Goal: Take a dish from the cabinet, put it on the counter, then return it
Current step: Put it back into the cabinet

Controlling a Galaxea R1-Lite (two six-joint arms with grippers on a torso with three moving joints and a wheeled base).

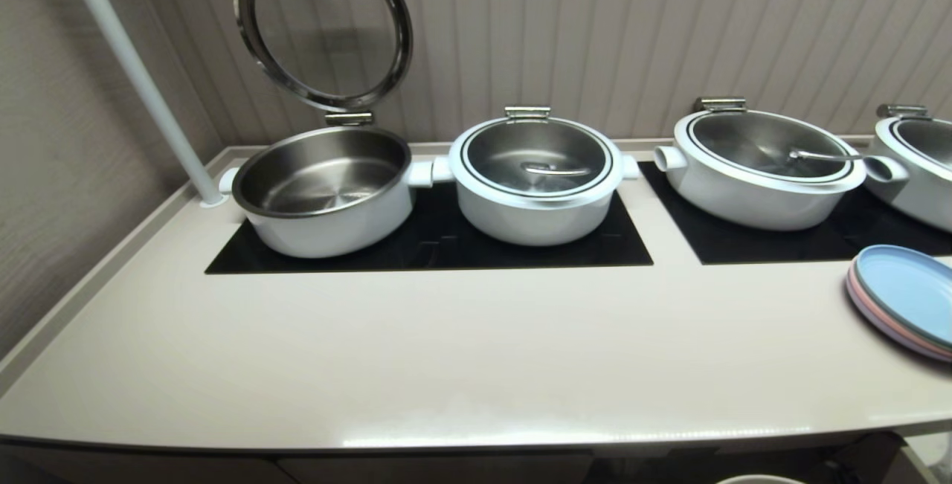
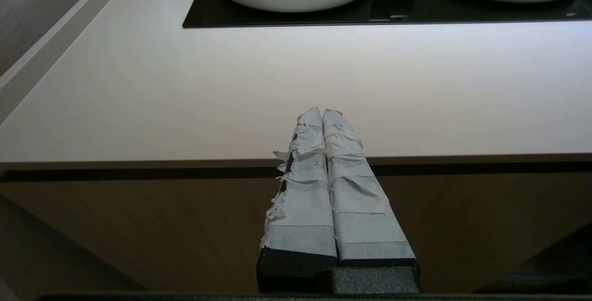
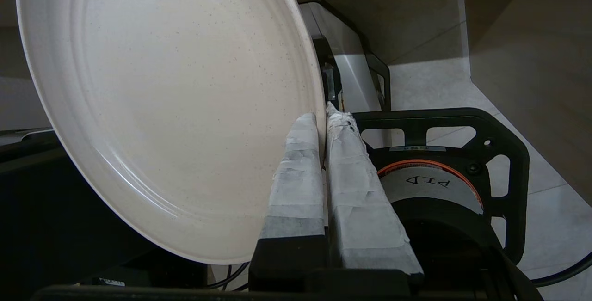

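The dish (image 3: 175, 107), a plain cream-white plate, stands on edge and tilted in the right wrist view. My right gripper (image 3: 321, 115) is shut on its rim, one taped finger on each face. In the head view only a sliver of the dish's pale rim (image 1: 758, 479) shows, at the bottom edge below the counter (image 1: 461, 350). The counter's front stretch is bare. My left gripper (image 2: 322, 112) is shut on nothing, level with the counter's front edge (image 2: 138, 160). Under that edge is the cabinet's beige front (image 2: 138, 227).
Several white pots stand on black glass panels (image 1: 446, 246) at the back; the leftmost pot (image 1: 323, 186) has its lid raised. Pastel blue and pink plates (image 1: 904, 305) are stacked at the counter's right. A white pole (image 1: 141, 82) rises at the back left. My black base (image 3: 462, 162) lies under the dish.
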